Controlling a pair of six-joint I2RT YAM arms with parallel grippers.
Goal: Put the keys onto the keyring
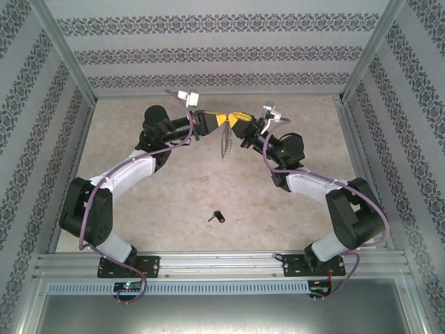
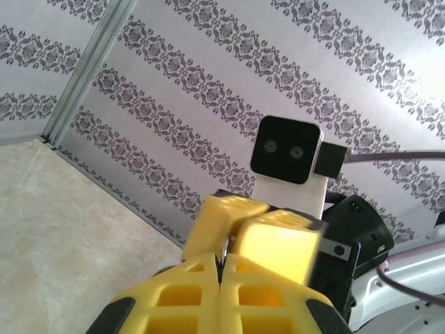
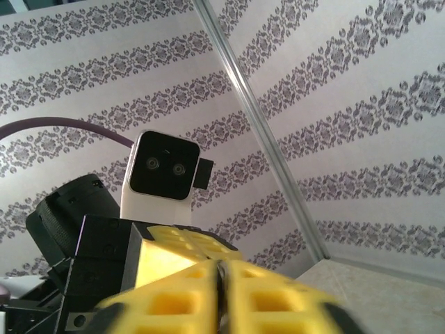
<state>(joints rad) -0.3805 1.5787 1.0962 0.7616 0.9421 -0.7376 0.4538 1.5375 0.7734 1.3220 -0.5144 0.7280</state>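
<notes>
You have lots of bare table (image 1: 174, 202) in the near middle, between the left arm (image 1: 128, 172) and the right arm (image 1: 316, 184). The little key (image 1: 217, 217) lies there. At the far middle, the left end effector (image 1: 220, 120) and right end effector (image 1: 241, 126) meet tip to tip, and the keyring (image 1: 224, 142) hangs under them, so no way through. Patterned walls (image 1: 208, 56) shut the left, right and far sides. The far corners are free.

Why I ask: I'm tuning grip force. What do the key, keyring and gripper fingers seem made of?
Key: dark matte head, probably plastic; the blade is too small to judge.
Keyring: silver-grey, likely metal, with a chain-like strip.
Left gripper fingers: yellow, matte, with ribbed pockets, probably moulded or printed plastic.
</notes>
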